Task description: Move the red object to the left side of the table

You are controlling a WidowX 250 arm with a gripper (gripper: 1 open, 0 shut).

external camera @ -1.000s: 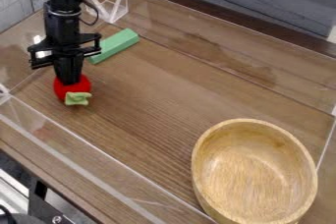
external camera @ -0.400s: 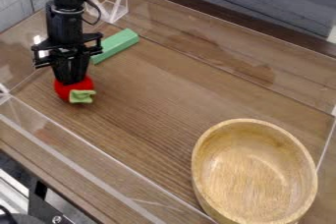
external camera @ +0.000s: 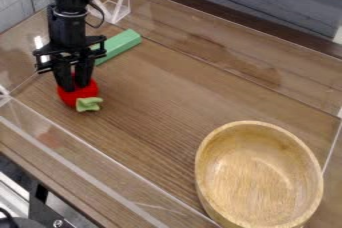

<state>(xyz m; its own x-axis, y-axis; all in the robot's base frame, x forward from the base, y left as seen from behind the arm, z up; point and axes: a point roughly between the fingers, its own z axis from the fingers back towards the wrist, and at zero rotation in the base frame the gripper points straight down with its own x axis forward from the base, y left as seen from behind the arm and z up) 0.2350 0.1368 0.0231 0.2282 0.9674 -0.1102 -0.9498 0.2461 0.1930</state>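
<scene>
The red object (external camera: 72,97), a small strawberry-like toy with a light green leafy end (external camera: 88,104), rests on the table (external camera: 201,82) near its left side. My gripper (external camera: 74,80) points almost straight down directly over it. Its black fingers (external camera: 60,72) are parted on either side of the toy's top, and the jaws look open rather than clamped. The fingers hide the toy's upper part.
A green rectangular block (external camera: 118,44) lies just behind and to the right of the gripper. A round wooden bowl (external camera: 203,162) sits at the front right. Low clear acrylic walls (external camera: 80,172) edge the tabletop, and a clear angled piece (external camera: 118,7) stands at the back left.
The jaws have spread apart from the red object, which now shows more below the fingers and lies on the table. The arm has stayed nearly in place.
</scene>
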